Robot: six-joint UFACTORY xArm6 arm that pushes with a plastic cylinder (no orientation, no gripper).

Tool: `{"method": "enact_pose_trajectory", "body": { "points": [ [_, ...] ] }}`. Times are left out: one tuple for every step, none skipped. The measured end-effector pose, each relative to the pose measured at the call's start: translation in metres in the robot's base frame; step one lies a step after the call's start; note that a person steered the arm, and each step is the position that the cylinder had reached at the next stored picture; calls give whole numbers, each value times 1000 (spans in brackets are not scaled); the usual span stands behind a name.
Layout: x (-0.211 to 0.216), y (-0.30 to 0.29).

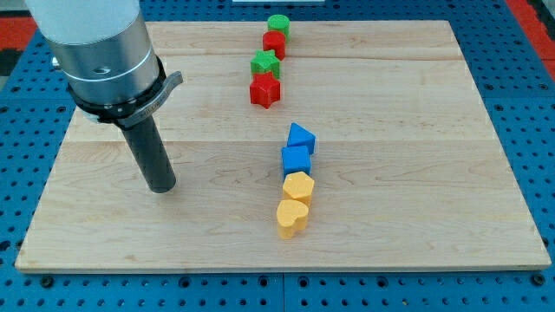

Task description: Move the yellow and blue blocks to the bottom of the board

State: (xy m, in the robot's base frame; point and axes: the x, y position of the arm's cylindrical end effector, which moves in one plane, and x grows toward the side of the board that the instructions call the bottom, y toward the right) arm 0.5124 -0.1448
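My tip (161, 188) rests on the board at the view's left, well left of all blocks. A blue triangular block (302, 137) touches a blue cube (296, 159) just below it. Under them sit a yellow hexagonal block (298, 186) and a yellow heart-shaped block (292, 217), forming one column just right of the board's centre, in its lower half. The tip touches no block.
Near the view's top a column holds a green round block (278, 24), a red block (274, 43), a green star (264, 63) and a red star (264, 90). The wooden board (416, 173) lies on a blue perforated table (529, 104).
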Motion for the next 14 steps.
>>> {"method": "enact_pose_trajectory", "body": {
  "points": [
    [2,-1],
    [-37,10],
    [-79,51],
    [-93,64],
    [-100,101],
    [-98,166],
    [-79,189],
    [-84,146],
    [-61,139],
    [-56,206],
    [-48,271],
    [-21,276],
    [-33,250],
    [-48,176]
  ]
}}
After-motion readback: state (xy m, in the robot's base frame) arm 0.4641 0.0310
